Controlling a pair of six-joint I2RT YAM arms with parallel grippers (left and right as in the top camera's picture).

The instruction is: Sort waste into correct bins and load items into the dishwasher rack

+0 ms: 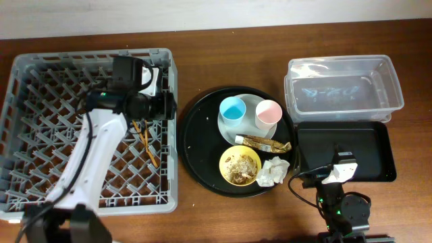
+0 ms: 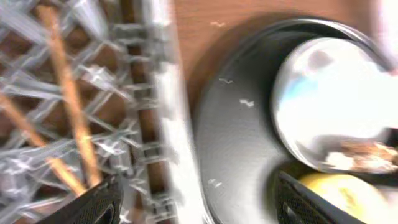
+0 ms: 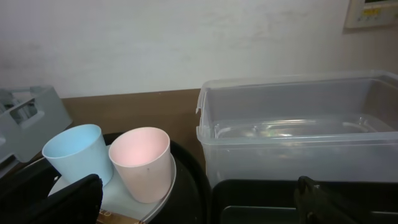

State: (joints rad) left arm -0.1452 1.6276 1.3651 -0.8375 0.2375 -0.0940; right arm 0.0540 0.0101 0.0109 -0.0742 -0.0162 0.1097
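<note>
Overhead: two chopsticks (image 1: 146,140) lie in the dishwasher rack (image 1: 40,81), left of the round black tray (image 1: 196,145), with their long axis slanting from far-left to near-right. On that tray, a plate (image 1: 251,131) carries a blue cup (image 1: 233,109) and a pink cup (image 1: 268,113). The foil wrapper (image 1: 264,143) lies crosswise at the plate's near edge. A yellow bowl (image 1: 240,166) holds scraps, with the napkin (image 1: 272,172) beside it. Right of the tray sit the clear tub (image 1: 344,88) and the black bin (image 1: 364,145).

Left wrist: the view is blurred. The left gripper (image 2: 199,202) has its jaws spread with nothing between them, above the rack wall next to the tray.

Right wrist: the right gripper (image 3: 199,205) has its jaws spread wide and holds nothing. Both cups stand upright.
</note>
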